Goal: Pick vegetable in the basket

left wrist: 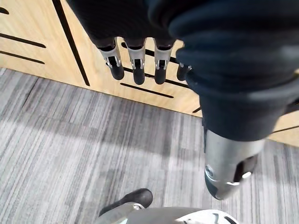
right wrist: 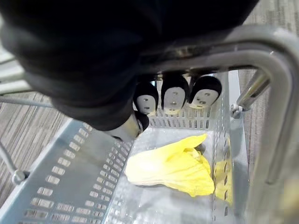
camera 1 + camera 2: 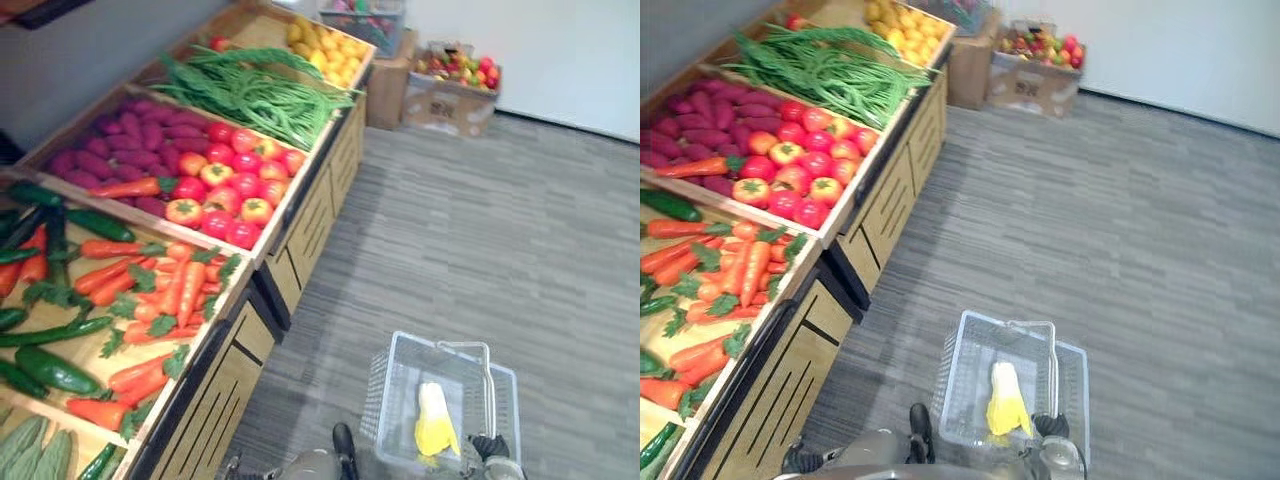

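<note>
Right hand (image 2: 174,95) has its fingers curled round the silver metal handle (image 2: 275,93) of the clear plastic shopping basket (image 3: 392,395), which hangs low over the grey striped floor (image 3: 480,230). One pale yellow leafy cabbage (image 3: 435,420) lies inside, toward the handle end. Left hand (image 1: 135,56) hangs by the slatted front of the wooden display stand (image 3: 300,240), fingers straight and relaxed, holding nothing. The rest of the vegetables sit up on the stand: orange carrots (image 3: 180,285), dark green cucumbers (image 3: 55,370), red tomatoes (image 3: 235,190), long green beans (image 3: 250,90).

Risks, judged from here:
- The left hand is low and close to the crates, so a lift could clip the stand's edge.
- The carrots are heaped against a low rim, and pulling one may drag its neighbours over onto the floor.
- The basket hangs from one hand only. Extra weight at one end could tilt it or slip the handle.
</note>
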Controlling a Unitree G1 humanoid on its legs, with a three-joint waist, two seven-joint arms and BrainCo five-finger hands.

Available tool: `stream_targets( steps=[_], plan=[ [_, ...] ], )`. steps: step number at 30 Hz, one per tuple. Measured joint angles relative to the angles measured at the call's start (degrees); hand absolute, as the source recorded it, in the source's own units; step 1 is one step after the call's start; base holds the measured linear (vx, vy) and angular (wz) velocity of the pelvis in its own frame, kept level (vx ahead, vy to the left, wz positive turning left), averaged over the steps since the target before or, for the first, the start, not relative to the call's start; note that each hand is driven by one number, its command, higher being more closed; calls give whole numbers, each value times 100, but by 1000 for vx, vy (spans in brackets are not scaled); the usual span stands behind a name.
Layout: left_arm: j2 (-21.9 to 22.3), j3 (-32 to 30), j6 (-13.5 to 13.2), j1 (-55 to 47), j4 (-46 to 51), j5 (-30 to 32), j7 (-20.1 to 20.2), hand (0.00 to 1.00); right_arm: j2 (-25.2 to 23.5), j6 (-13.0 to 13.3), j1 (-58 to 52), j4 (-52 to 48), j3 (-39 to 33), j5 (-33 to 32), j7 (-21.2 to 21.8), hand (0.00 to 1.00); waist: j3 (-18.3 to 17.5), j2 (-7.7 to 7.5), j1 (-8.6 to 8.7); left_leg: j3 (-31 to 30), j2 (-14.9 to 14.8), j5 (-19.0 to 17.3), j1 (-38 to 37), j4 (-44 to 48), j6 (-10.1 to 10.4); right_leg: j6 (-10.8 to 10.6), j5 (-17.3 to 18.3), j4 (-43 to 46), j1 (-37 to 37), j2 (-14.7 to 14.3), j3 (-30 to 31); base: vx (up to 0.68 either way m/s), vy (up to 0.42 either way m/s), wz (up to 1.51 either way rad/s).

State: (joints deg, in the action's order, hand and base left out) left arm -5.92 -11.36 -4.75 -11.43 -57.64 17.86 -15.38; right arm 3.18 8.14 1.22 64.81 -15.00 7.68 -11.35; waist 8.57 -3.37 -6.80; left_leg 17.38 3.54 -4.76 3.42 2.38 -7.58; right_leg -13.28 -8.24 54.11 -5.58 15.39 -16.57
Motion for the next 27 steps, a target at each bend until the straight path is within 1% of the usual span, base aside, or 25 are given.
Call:
stream_targets(
  steps=[1,2,3,4,5,6,7,8,9,10,11,12,13,14,15,16,17,18,19,20,21,22,23,26,27],
  plan=[
    [-8,39,17,18,11,-1,-2,0,5,2,70,-26,-36,12,-2,100,-11,-19,59,-224,62,-17,-50,3,-35,97,86,433,-240,-3,112,294,28,175],
    [-27,86,25,62,119,-2,-4,0,32,-33,154,-96,-179,5,-27,100,-14,-44,184,-641,112,-57,-192,-4,-90,263,434,924,-578,-59,227,303,15,199],
    [-26,87,13,105,190,-3,-18,0,61,-26,101,-98,-327,3,-62,100,4,59,222,-1073,108,-100,-363,-8,-108,331,814,901,-812,-144,186,304,4,195],
    [-15,82,8,129,194,-4,-24,0,84,11,58,-107,-345,6,-77,100,1,68,222,-1260,107,-119,-446,-8,-104,381,953,785,-914,-140,167,369,-33,180],
    [36,84,13,218,177,-29,-36,0,109,43,11,-159,-444,20,-74,100,10,76,198,-1659,123,-143,-605,43,-4,467,1275,357,-1059,-101,114,255,-36,136],
    [54,82,16,237,180,-48,-41,0,109,46,7,-192,-489,22,-75,100,8,84,197,-1871,123,-183,-662,96,34,489,1386,24,-1097,-105,109,403,-87,176],
    [81,70,16,313,192,-89,-60,0,105,35,-59,-259,-573,20,-81,100,5,87,200,-2274,108,-271,-704,205,124,545,1472,-890,-1135,-131,158,284,-86,164],
    [101,70,11,352,214,-90,-62,0,89,28,-103,-275,-700,21,-79,100,2,84,180,-2541,96,-358,-733,275,203,529,1458,-1760,-1120,-197,332,412,-155,194],
    [122,81,-2,407,248,-90,-62,0,75,-5,-106,-253,-786,21,-79,100,-19,64,175,-2920,98,-468,-703,358,316,508,1404,-2899,-1097,-364,845,345,-198,184],
    [123,91,-15,467,252,-92,-58,0,68,-40,-119,-165,-887,22,-69,100,-37,35,176,-3340,100,-550,-710,430,370,482,1382,-3642,-1106,-437,1388,352,-230,166],
    [122,90,-15,465,252,-92,-60,0,64,-35,-126,-110,-938,21,-66,100,-54,14,183,-3557,100,-583,-706,460,420,456,1366,-3917,-1103,-452,1587,479,-394,174],
    [105,85,-23,500,286,-99,-61,0,29,-80,-145,-86,-1043,8,-71,100,-96,-49,190,-3903,97,-654,-662,562,537,419,1340,-4281,-1070,-468,1875,429,-386,165],
    [83,79,-27,515,286,-125,-61,0,-19,-137,-201,-84,-1197,3,-70,100,-145,-141,207,-4026,90,-737,-651,656,677,457,1194,-4487,-984,-471,1924,515,-522,197],
    [38,55,-34,467,275,-148,-63,0,-62,-186,-294,-64,-1322,-11,-65,100,-203,-233,206,-4136,96,-900,-634,808,913,502,646,-4871,-767,-433,1806,343,-396,158],
    [-2,18,-43,418,274,-153,-63,0,-96,-191,-340,-54,-1376,-37,-62,100,-263,-353,206,-4192,116,-1012,-628,873,1021,531,246,-4986,-668,-398,1679,397,-512,135],
    [120,-83,-44,438,68,-182,-72,0,67,-227,-267,40,-1394,-42,-52,100,-305,-48,186,-4226,-226,-1196,-504,1118,1143,476,356,-4944,-580,-654,1262,356,-446,110],
    [213,-150,-73,394,11,-191,-62,0,165,-220,-237,34,-1392,-40,-44,100,-341,121,200,-4160,-429,-1177,-359,1257,1200,650,499,-4966,-504,-799,983,337,-407,89],
    [268,-203,-89,392,-37,-195,-67,0,247,-227,-192,55,-1385,-39,-29,100,-330,216,192,-4132,-542,-1169,-357,1265,1214,728,552,-4969,-454,-891,864,277,-331,81],
    [350,-312,-95,374,-131,-206,-75,0,307,-245,-114,140,-1381,-35,0,100,-326,322,186,-4144,-716,-1091,-339,1305,1339,874,643,-4964,-341,-1021,640,215,-321,65],
    [351,-398,-90,375,-178,-212,-66,0,306,-250,-114,140,-1383,-36,1,100,-322,325,198,-4151,-745,-975,-283,1379,1474,961,701,-4965,-232,-1040,459,197,-368,94],
    [350,-465,-98,368,-174,-228,-64,0,308,-248,-121,141,-1404,-39,-8,100,-299,288,207,-4086,-729,-761,-204,1537,1520,1031,746,-4967,-68,-1011,244,127,-286,87],
    [348,-493,-102,367,-173,-309,-67,0,308,-246,-131,140,-1435,-56,-15,100,-286,266,210,-3978,-742,-662,-170,1606,1534,1060,766,-4974,25,-983,129,101,-284,104],
    [354,-549,-104,337,-174,-595,-71,0,319,-244,-150,141,-1446,-123,-20,100,-274,247,219,-3579,-796,-508,-109,1710,1531,1108,799,-5024,219,-952,-88,58,-195,76],
    [382,-700,-96,317,-209,-1001,-72,0,288,-222,-76,143,-1504,-172,-14,100,-267,234,221,-2652,-980,-451,66,1680,1535,1093,848,-5133,291,-927,-390,-7,-99,69],
    [384,-745,-81,308,-254,-1090,-70,0,253,-223,-24,149,-1680,-205,-18,100,-264,231,244,-2131,-1062,-445,109,1488,1540,1074,865,-5240,289,-892,-542,-60,-19,71]
  ],
)
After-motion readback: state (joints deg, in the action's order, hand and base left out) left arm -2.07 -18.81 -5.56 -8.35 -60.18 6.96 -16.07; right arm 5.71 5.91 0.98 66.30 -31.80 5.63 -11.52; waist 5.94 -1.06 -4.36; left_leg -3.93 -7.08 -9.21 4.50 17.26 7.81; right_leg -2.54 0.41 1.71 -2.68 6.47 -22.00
